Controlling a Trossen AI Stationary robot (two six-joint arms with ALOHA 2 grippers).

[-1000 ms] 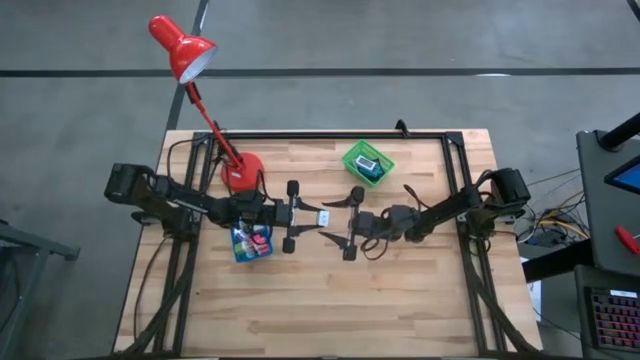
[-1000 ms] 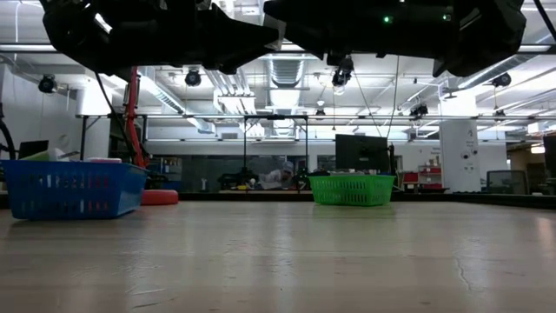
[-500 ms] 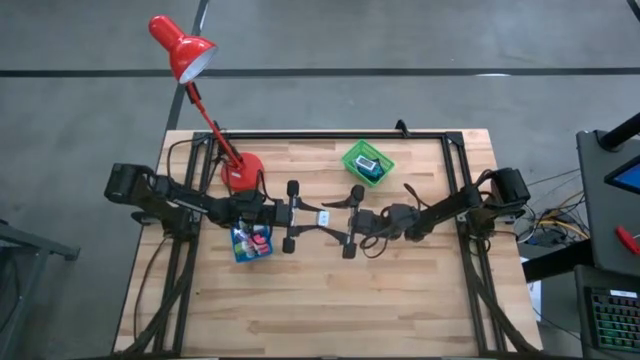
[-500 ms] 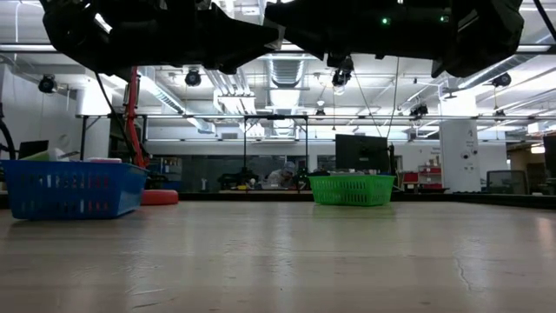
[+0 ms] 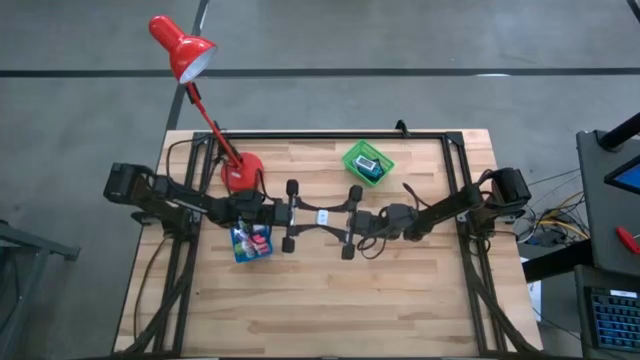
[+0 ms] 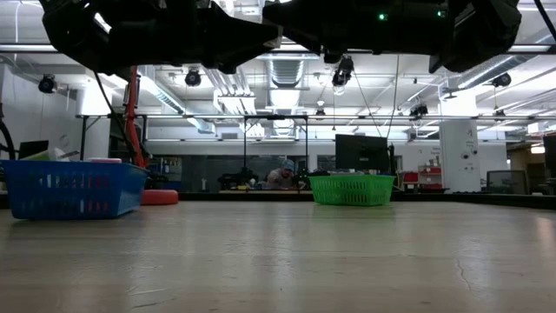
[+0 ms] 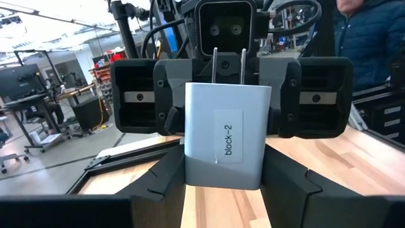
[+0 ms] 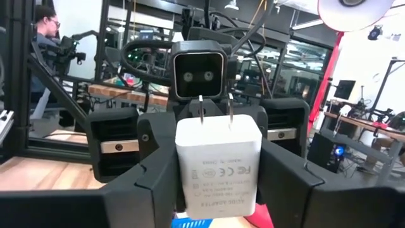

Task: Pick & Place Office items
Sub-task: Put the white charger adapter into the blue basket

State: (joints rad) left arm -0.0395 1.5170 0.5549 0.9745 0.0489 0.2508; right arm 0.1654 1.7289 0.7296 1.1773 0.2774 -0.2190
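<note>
Bare desk [image 5: 330, 300] spreads toward the near edge, clear of the claws. At mid-desk, left claw [image 5: 291, 216] and right claw [image 5: 350, 221] both clamp one white block [image 5: 322, 216] between them, its long axis running across the arms.

Two dark jointed arms, black cables looped along them, left pincer [image 5: 291, 215] and right pincer [image 5: 351, 221] with blocky black fingers.
</note>
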